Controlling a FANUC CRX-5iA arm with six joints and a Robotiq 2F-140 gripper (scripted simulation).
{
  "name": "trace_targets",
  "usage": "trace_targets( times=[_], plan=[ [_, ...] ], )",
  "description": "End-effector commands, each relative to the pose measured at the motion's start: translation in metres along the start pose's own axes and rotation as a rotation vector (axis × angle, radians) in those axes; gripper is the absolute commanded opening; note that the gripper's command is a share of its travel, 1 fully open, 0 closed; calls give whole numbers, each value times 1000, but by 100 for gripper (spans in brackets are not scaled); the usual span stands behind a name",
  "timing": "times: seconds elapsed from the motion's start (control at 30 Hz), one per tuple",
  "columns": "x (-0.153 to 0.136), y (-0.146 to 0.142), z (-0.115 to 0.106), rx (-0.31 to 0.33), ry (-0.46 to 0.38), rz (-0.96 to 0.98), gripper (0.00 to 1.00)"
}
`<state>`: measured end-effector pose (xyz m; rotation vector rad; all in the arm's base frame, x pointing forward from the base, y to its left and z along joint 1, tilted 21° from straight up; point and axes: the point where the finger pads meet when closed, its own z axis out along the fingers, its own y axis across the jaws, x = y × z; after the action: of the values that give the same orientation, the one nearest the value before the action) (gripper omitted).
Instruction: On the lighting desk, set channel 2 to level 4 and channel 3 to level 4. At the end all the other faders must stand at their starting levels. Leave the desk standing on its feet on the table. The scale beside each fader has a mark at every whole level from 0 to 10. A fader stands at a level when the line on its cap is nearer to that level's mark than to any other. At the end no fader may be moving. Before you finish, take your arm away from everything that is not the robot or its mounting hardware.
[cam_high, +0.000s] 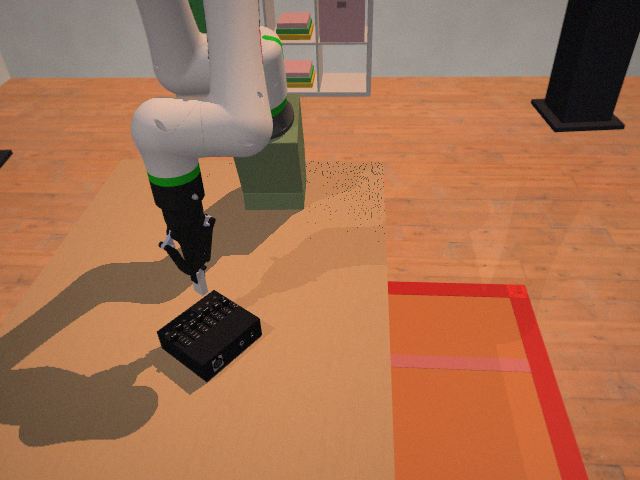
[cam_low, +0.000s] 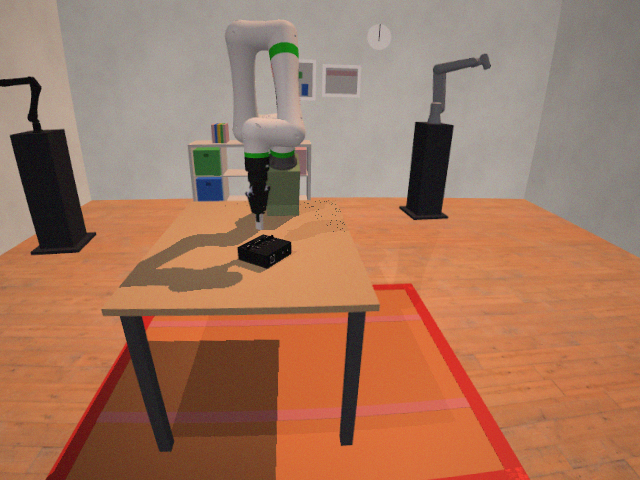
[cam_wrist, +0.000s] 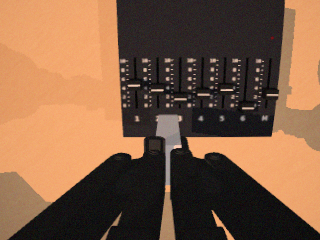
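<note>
A wooden floor (cam_low: 516, 289) is spreading under pale walls, with a red-edged mat (cam_low: 444, 356) lying beneath a tan table (cam_low: 310, 289) on dark legs. Two black pedestals (cam_low: 428, 170) are standing well apart at the sides, and a shelf unit (cam_low: 192, 155) is standing by the back wall. The white arm (cam_low: 258, 77) is rising from a green block (cam_high: 273, 175) on the table. The black lighting desk (cam_high: 209, 333) is sitting flat on the table near its middle, turned at an angle, its row of seven faders (cam_wrist: 200, 90) showing caps at mixed heights. The gripper (cam_high: 200, 283) is hanging clenched on a light grey tool, its tip just beside the desk's near edge, below the second and third faders.
</note>
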<state>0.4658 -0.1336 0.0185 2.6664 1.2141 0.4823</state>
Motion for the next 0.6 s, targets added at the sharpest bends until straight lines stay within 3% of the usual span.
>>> trace_targets(
  times=[0.0,0.57],
  plan=[
    [-2,6,1,1,1,-1,0],
    [-4,10,2,0,1,-1,0]
  ],
)
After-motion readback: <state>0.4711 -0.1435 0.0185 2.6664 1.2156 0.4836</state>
